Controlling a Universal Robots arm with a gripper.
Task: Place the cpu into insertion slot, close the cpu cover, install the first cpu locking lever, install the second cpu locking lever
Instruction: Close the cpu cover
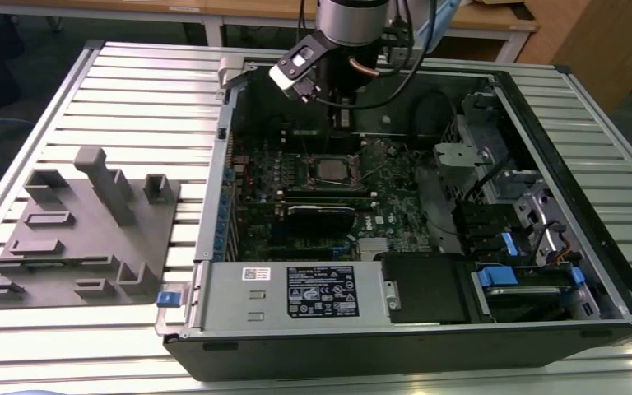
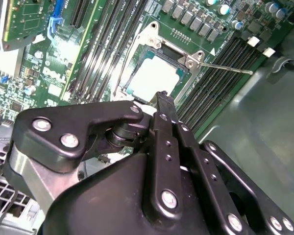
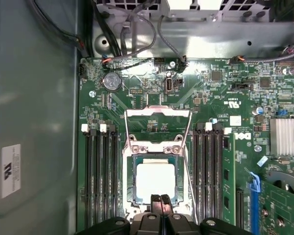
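Observation:
The cpu [image 3: 156,178] lies flat in the insertion slot [image 3: 129,195], its pale metal top facing up; it also shows in the second wrist view [image 2: 154,78] and the exterior view [image 1: 332,170]. The cpu cover [image 3: 158,114] is swung open beyond the slot, and green board shows through its window. A thin locking lever [image 2: 225,67] sticks out sideways from the socket, unlatched. My gripper [image 3: 160,199] hovers just over the cpu's near edge with its fingers [image 2: 162,100] pressed together and nothing between them. In the exterior view the gripper [image 1: 342,115] hangs inside the open computer case.
Long black memory slots [image 3: 100,181] flank the socket on both sides. A black card [image 1: 322,216] and a silver power supply [image 1: 294,292] lie toward the case front, drive bays [image 1: 513,247] at the exterior view's right. A grey fixture [image 1: 75,230] stands on the slatted table.

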